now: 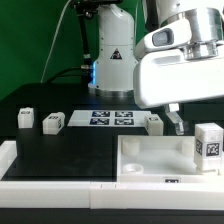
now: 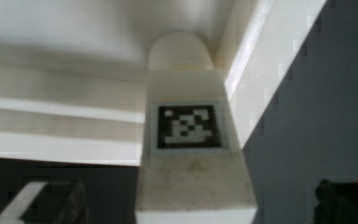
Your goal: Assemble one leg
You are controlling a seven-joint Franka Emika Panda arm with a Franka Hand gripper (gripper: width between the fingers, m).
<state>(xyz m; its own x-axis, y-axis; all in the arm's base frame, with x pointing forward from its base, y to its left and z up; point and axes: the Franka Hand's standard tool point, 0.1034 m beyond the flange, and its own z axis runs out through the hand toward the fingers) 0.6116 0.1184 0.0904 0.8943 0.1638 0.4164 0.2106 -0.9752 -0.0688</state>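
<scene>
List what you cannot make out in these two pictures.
- Gripper: exterior view, open or shut unclear; the arm's casing covers most of it.
- Leg: wrist view, one end cut off by the picture edge.
- Marker board: exterior view, tags too small to read.

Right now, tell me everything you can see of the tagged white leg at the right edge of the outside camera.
The leg is a small white block, plastic-looking, slightly taller than wide, with a black-and-white square tag on its camera-facing side. It stands upright at the exterior view's right edge, by the near corner of the white tray piece; whether it rests on that piece cannot be told. The fingers hang open on either side of it.
</scene>
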